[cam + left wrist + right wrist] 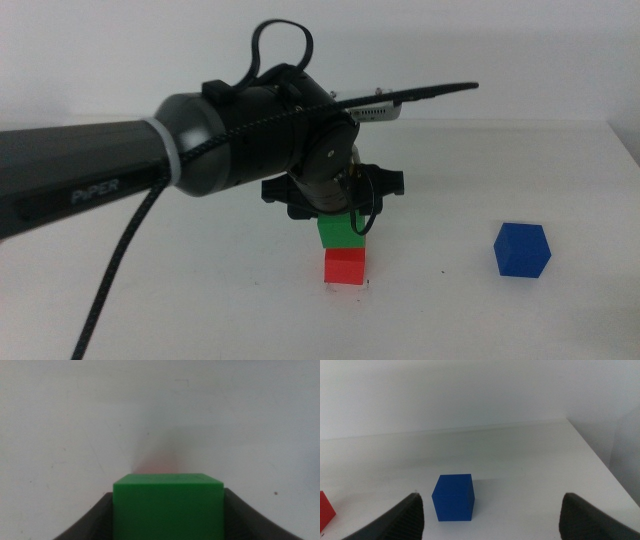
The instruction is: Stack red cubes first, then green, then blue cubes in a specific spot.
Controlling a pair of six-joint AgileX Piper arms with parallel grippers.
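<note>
Green is the colour between the dark jaws of the left gripper (pixel 168 510): the green cube (pixel 338 233) is clamped there, with one jaw against each side of it, as the left wrist view shows. In the middle view this cube is held in the air above the red cube (pixel 346 267), the green one a little shifted to the left. The red cube stands on the white table (pixel 200 310), with tiny dark specks near its base. The left arm (pixel 150 165) comes in from the left side and reaches over the red cube, and it hides the top part of the green cube.

The blue cube (pixel 522 250) stands alone on the table, well apart to the right of the red cube. The right gripper (pixel 490 515) is not seen in the middle view; in its own wrist view its jaws stand wide apart and hold nothing, and the blue cube (pixel 453 497) is in front of them, nearer to one jaw. A corner of the red cube (pixel 325 510) shows at the edge of that view.
</note>
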